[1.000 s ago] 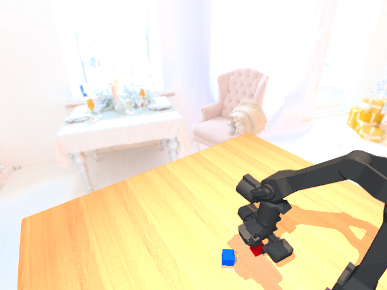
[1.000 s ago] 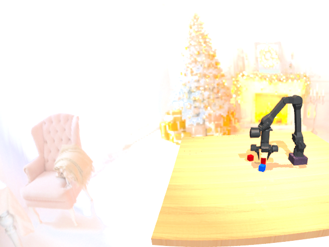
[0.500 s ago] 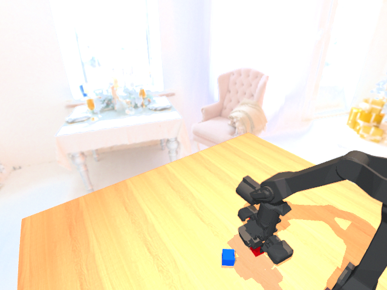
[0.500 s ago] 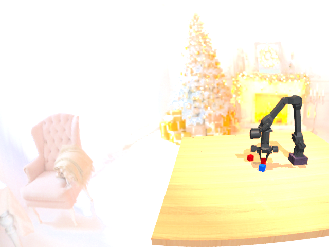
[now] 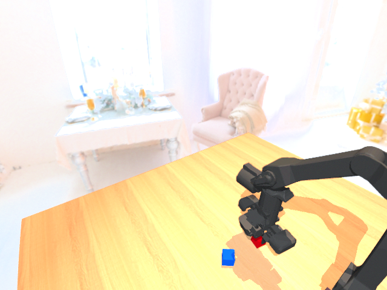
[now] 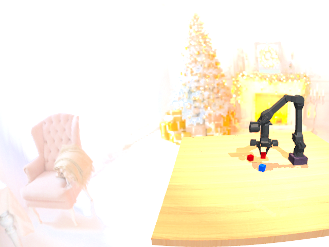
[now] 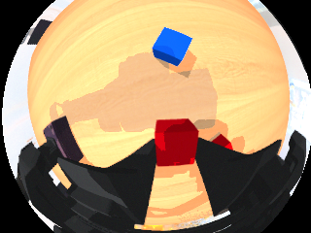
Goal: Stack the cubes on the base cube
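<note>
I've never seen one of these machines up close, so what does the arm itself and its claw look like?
The arm is matte dark grey, nearly black, built of blocky angular segments with rounded joints on a dark purplish base block. The gripper has two tapering dark fingers. No cables or markings show.

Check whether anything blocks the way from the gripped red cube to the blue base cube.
Nothing visible does. The gripper is shut on a red cube; bare table lies between it and the blue cube. The other red cube sits off to the side.

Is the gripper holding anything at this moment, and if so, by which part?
Yes. The gripper is shut on a red cube, with the fingers pressing its two opposite side faces, low over the table.
</note>
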Controlling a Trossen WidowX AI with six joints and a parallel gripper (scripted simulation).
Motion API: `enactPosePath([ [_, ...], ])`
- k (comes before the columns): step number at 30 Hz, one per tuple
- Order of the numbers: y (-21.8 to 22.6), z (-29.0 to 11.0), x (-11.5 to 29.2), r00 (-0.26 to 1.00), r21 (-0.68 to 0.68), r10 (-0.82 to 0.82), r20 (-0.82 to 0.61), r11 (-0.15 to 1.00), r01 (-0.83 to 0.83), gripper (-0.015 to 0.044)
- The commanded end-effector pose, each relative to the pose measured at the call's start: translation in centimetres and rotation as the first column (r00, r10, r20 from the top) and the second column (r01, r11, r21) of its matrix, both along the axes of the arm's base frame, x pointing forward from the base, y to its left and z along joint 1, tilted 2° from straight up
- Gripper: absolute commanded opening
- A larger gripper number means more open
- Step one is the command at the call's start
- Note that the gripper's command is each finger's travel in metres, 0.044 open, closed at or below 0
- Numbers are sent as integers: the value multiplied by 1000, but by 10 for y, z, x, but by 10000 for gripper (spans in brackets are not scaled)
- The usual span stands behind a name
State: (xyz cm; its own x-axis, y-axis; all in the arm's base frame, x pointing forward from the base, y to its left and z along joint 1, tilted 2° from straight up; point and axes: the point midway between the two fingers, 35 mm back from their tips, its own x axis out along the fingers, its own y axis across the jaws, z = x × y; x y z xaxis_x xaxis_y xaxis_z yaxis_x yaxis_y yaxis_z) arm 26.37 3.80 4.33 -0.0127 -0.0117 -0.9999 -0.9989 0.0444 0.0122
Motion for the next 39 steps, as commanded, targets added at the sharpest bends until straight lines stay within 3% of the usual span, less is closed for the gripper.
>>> enactPosePath([
  [1,1,14,1,1000,3,2,5,1000,-2,105],
  [20,1,67,-4,1000,3,-3,4,1000,3,105],
  [29,10,64,-1,967,2,-255,7,967,255,105],
  [39,23,59,2,845,2,-535,10,845,535,105],
])
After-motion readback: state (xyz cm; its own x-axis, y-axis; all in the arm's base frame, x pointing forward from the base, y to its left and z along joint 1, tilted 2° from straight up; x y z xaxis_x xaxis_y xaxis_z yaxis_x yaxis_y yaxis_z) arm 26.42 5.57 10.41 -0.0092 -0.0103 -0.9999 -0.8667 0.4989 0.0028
